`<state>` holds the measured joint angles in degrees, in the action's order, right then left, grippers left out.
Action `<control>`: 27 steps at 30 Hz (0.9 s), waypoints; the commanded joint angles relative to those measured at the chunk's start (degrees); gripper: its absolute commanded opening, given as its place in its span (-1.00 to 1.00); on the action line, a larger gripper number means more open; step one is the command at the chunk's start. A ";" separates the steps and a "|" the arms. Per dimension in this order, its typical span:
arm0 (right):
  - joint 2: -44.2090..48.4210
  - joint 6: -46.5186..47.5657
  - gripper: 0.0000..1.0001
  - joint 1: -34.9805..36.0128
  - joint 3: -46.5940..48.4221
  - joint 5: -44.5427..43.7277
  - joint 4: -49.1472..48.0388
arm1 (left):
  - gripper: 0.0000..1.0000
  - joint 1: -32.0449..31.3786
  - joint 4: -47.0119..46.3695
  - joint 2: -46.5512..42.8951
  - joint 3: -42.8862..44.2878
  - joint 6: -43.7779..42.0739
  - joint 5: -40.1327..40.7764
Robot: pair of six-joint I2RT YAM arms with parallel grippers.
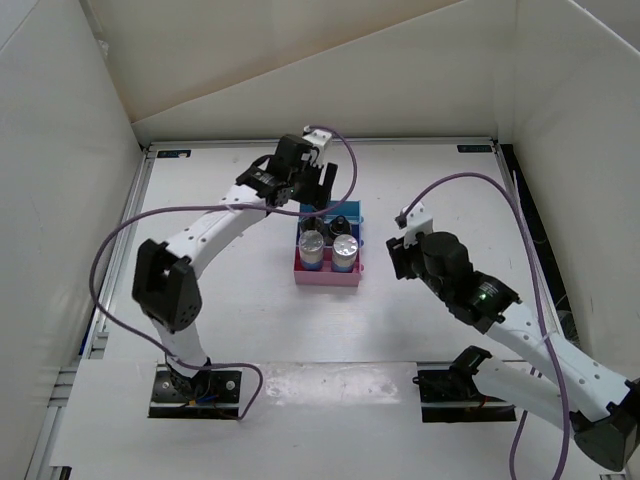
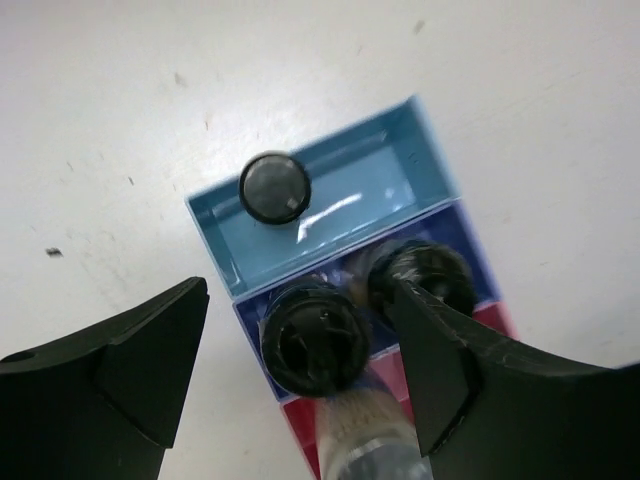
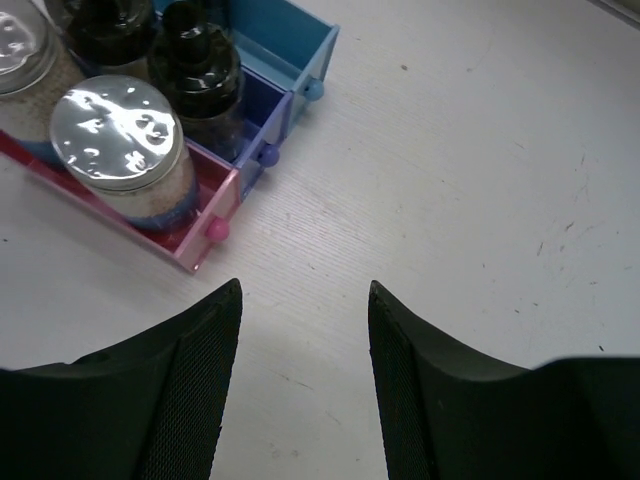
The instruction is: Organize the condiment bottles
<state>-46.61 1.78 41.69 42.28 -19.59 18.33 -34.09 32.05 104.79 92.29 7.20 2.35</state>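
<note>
Open left hand (image 1: 318, 188) hangs over black-capped bottles (image 2: 315, 345) in the rack (image 2: 405, 135).

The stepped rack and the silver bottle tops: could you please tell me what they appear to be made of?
Rack: probably glossy moulded plastic, with thin coloured walls and round knobs. Silver tops: shiny metal or metallised plastic; mirror-like glints, cannot tell which.

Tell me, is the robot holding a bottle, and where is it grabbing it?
No. The left hand and the right hand are both open and empty; the bottles stand in the rack.
</note>
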 commanded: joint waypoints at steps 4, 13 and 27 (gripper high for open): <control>0.64 0.06 0.24 7.42 2.10 -8.79 0.13 | 0.71 -2.47 -3.49 -15.73 -2.99 -3.24 2.73; 0.38 1.56 0.38 14.56 6.05 -16.00 1.71 | 1.00 -3.09 2.93 -33.42 -13.35 -6.22 22.15; -1.64 4.63 0.46 15.38 8.78 -21.10 1.01 | 1.00 5.33 6.19 -44.05 -30.23 -1.49 31.69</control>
<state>-49.54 5.41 61.23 48.75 -38.37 20.86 -31.03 41.32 65.10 64.47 4.97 36.84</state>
